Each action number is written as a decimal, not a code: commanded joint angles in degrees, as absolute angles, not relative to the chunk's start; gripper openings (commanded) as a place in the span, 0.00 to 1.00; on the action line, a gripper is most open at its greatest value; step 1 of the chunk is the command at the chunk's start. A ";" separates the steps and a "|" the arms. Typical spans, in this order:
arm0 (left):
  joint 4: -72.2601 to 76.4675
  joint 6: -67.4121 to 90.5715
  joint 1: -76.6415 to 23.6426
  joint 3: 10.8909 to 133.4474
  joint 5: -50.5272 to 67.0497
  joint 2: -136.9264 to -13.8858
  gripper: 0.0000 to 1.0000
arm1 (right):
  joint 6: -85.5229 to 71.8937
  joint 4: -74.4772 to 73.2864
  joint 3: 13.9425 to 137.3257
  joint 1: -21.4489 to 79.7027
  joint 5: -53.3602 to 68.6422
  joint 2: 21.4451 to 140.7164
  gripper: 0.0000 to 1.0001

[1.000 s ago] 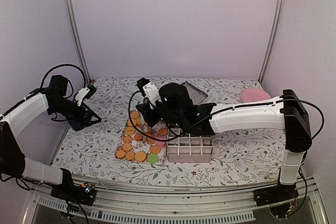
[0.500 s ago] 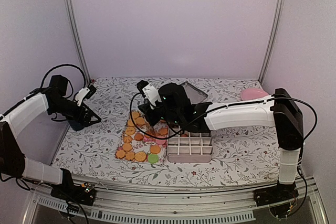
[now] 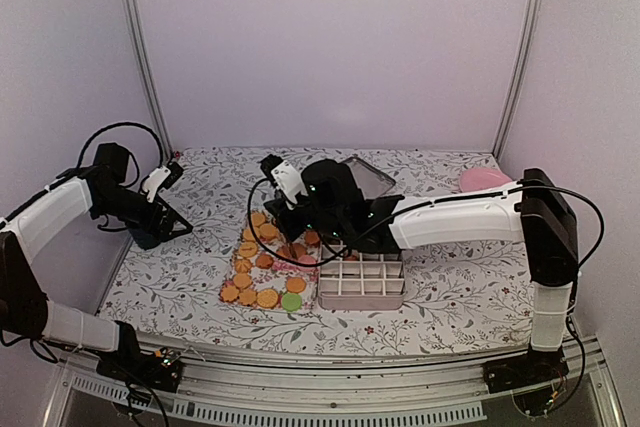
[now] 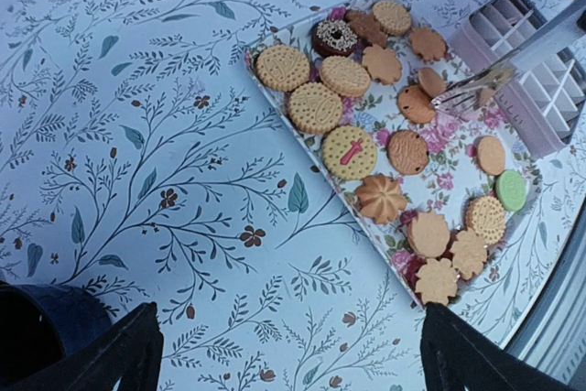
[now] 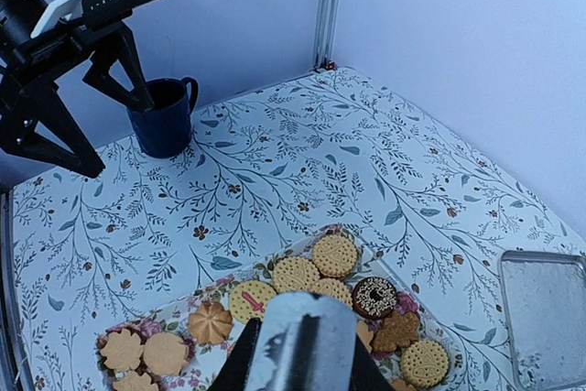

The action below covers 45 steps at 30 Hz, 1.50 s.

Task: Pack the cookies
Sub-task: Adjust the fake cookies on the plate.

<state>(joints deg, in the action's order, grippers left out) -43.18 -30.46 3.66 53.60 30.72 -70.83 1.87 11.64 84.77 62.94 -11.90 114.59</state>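
Left wrist: left tool (image 4: 288, 313) wide apart; right tool (image 4: 449, 95) over cookies (image 4: 316, 107), gap unclear.

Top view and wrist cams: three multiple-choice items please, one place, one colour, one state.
1. The divided box sits: A) on the robot's right of the cookie tray; B) on the pink plate; C) stacked on the cookies.
2. The mug is: A) red; B) dark blue; C) yellow.
3. The left end effector is: A) shut on a cookie; B) shut on the mug; C) open, empty.
Answers: 1A, top view shows it there; 2B, clear in the right wrist view; 3C, its fingers stand wide apart, nothing between.
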 commanded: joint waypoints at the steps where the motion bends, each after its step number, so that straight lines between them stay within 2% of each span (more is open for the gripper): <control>1: -43.24 -30.68 4.33 53.66 31.06 -70.18 0.98 | 4.61 13.79 88.07 61.98 -13.31 111.57 0.12; 10: -43.15 -31.06 4.31 53.65 31.04 -70.27 0.99 | 2.49 14.26 90.14 56.92 -8.35 112.94 0.18; 14: -43.15 -31.20 4.31 53.81 30.71 -70.40 0.99 | 0.84 14.09 90.26 55.42 -5.55 113.95 0.27; 22: -43.03 -31.25 4.31 53.97 30.67 -70.74 0.99 | -2.82 14.45 89.06 54.63 -1.61 115.15 0.32; 45: -43.24 -31.29 4.36 54.24 30.32 -70.58 0.98 | -3.85 15.29 88.13 54.76 1.48 119.53 0.38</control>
